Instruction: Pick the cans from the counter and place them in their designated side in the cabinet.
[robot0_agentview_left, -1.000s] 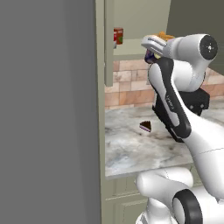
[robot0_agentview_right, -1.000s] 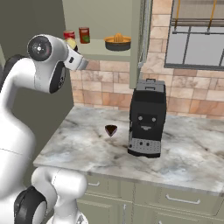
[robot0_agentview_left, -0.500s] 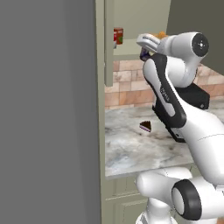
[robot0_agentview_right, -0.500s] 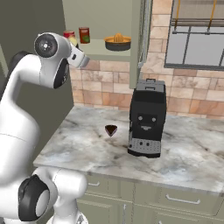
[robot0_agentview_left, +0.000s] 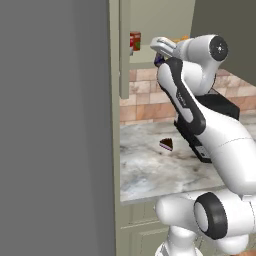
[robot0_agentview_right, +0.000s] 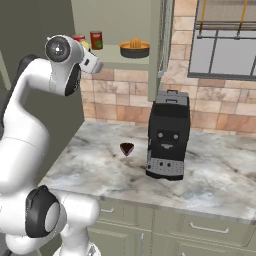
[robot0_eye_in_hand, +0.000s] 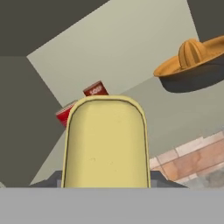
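Blue can with yellow top clamped in the gripper at the cabinet shelf
Red can stands on the shelf, beside an orange juicer

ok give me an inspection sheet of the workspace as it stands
surface: marble counter, no can seen on it
job's things: red can upright on the cabinet shelf; yellow-topped can held up in front of the shelf
clutter: dark cake slice and black coffee machine on the counter; orange juicer on the shelf, right of the red can
grippers: gripper shut on the yellow-topped can
cables: nothing seen
surroundings: brick backsplash, window, open cabinet door
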